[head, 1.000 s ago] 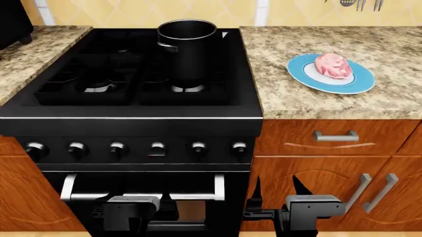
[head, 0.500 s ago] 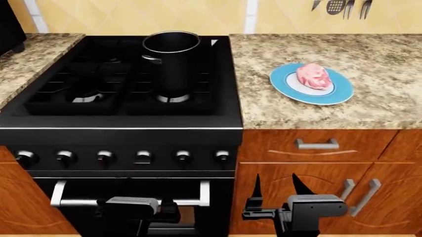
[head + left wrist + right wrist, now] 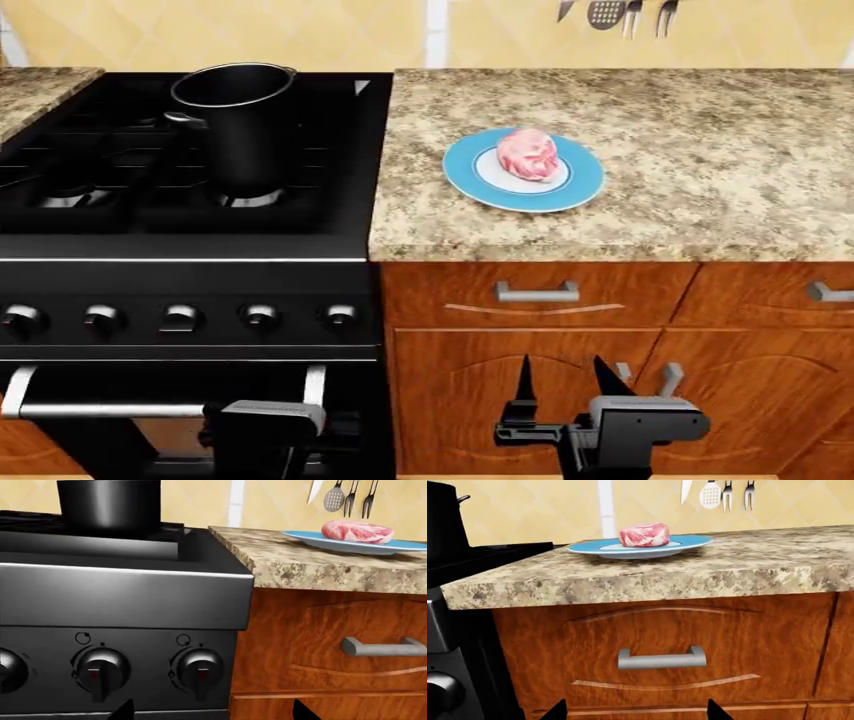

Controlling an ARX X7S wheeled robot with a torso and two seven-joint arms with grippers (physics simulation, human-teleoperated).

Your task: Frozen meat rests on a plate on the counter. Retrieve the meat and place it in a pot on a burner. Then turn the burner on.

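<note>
So I'm at the very start of this one, nothing grabbed yet. The frozen meat (image 3: 529, 152) sits on the plate (image 3: 467, 178), which is on the granite desk (image 3: 694, 170) just to the right of the stove (image 3: 187, 215). The pot (image 3: 238, 118) is waiting on a front burner. My right gripper (image 3: 567, 385) hangs low in front of the cabinet doors with its fingers spread, nothing in it. My left gripper (image 3: 274, 418) is down by the oven door and it's open. Next move, I reckon, is lifting the right arm over the desk edge and coming down on the meat. It's a rounded, marbled pink lump, probably slick, on a smooth shallow plate, so I'd want a centered pinch.
</note>
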